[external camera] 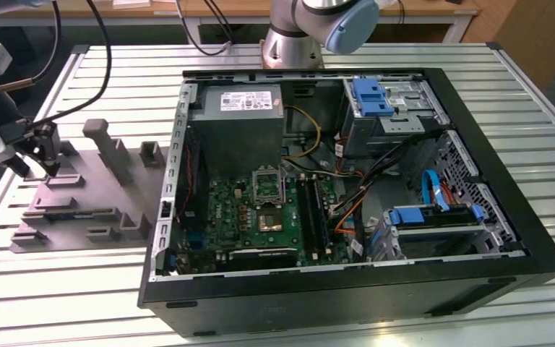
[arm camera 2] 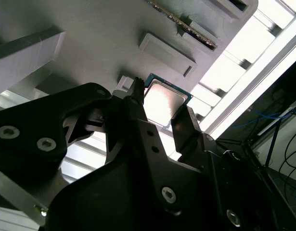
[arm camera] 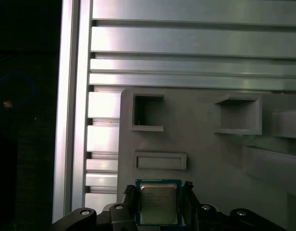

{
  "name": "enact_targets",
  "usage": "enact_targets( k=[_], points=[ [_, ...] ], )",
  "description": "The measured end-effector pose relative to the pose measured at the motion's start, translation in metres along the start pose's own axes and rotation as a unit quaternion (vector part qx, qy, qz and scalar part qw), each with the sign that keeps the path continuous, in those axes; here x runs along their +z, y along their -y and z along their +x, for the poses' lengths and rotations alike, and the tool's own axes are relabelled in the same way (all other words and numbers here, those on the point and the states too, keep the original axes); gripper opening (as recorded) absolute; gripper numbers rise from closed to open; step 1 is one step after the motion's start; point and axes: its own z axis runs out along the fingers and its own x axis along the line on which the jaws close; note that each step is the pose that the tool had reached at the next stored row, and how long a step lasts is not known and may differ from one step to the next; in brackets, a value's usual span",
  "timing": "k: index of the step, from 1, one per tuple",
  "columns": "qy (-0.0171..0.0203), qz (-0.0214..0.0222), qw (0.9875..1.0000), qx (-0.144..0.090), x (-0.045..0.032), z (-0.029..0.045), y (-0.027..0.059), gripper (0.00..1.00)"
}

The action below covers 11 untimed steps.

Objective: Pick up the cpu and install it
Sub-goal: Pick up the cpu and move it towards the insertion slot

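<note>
My gripper (external camera: 48, 169) hangs low over the back corner of a grey holder tray (external camera: 84, 206), at the exterior view's left. Both wrist views show the cpu (arm camera: 157, 204) (arm camera 2: 164, 103), a small square chip with a silvery top, sitting between my two dark fingers (arm camera: 187, 192), which press against its opposite edges. I cannot tell whether the chip rests in the tray's pocket or is raised off it. The metal-framed socket (external camera: 268, 188) sits on the green motherboard (external camera: 248, 224) inside the open computer case (external camera: 509, 217).
The tray carries raised grey blocks and posts (external camera: 112, 148) near my fingers. It lies on a slatted aluminium table (external camera: 84, 289) whose edge is close by. Cables, drive cages with blue clips (external camera: 369, 97) and a grey power supply (external camera: 248, 108) crowd the case. The arm's base (external camera: 292, 43) stands behind it.
</note>
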Motion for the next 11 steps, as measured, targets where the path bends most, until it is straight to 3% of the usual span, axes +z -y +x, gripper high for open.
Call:
enact_targets(
  k=[11],
  points=[
    [0.0000, 0.0000, 1.0000, 0.000, -0.0026, 0.0000, -0.0002, 0.47]
  ],
)
